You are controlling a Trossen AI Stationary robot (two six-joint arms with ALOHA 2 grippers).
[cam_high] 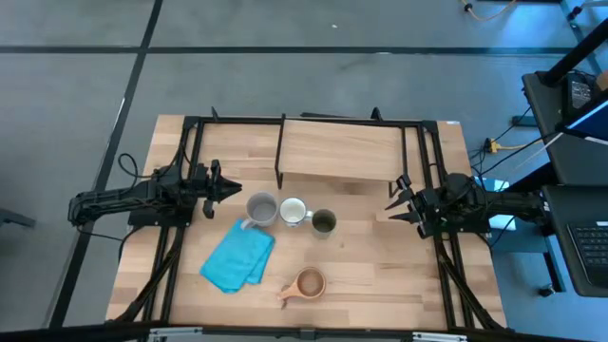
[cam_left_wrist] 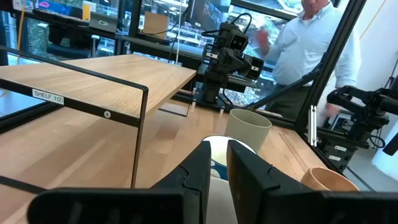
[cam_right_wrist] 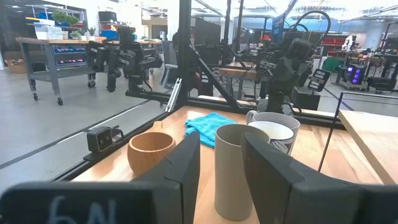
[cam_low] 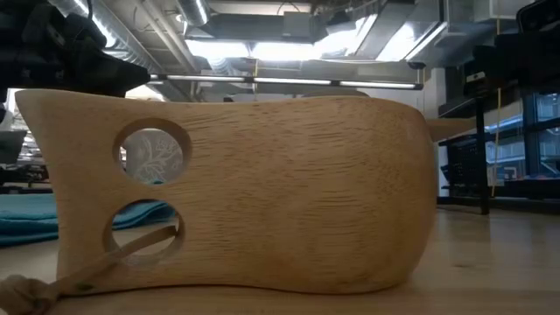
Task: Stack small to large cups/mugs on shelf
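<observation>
Plainly no cup has been lifted yet, so the task looks to be at its opening step. On the table in front of the shelf (cam_high: 347, 150) stand three vessels in a row: the grey mug (cam_high: 261, 209), just beside it the white mug (cam_high: 293, 212), then the olive-green tumbler (cam_high: 324, 222). The brown wooden cup (cam_high: 309, 283) sits apart, nearer the front edge, beside a blue cloth (cam_high: 237, 256). The left gripper (cam_high: 228, 189) hovers near the grey mug, its fingers (cam_left_wrist: 199, 168) slightly parted around nothing; the right gripper (cam_high: 394, 207) waits out toward the tumbler, its fingers (cam_right_wrist: 183, 158) also apart and empty. The shelf board is bare. Judging from this, the next move calls for one gripper to descend over a chosen cup, close on its rim or wall, and carry it up onto the board without knocking its neighbours, which stand close together.
</observation>
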